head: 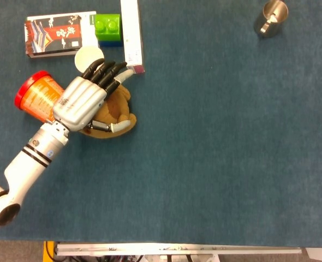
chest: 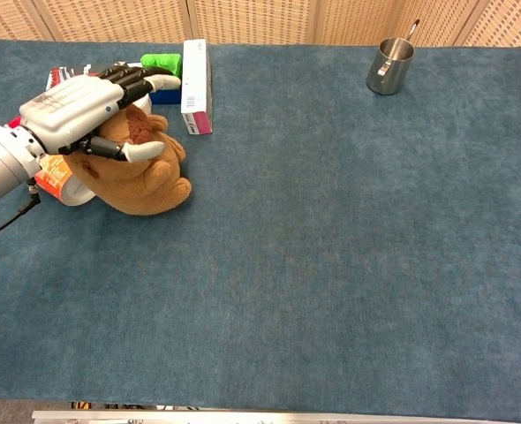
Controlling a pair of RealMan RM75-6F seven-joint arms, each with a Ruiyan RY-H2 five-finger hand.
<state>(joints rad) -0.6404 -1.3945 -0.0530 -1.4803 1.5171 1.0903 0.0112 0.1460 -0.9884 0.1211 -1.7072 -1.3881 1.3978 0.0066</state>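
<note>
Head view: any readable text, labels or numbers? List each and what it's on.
Nothing can be quoted with confidence.
Flat box: large white characters on a dark and red print, too blurred to read.
Orange can with red lid: small print on the label, unreadable.
Long white box: faint marks and a dark red end, illegible.
Green brick, metal cup, brown toy bear and left hand: no text visible.

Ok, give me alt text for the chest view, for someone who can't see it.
The robot's left hand rests over a brown plush teddy bear lying on the blue felt table. An orange canister, a white-and-magenta box and a green block sit nearby; a steel cup stands far right.
</note>
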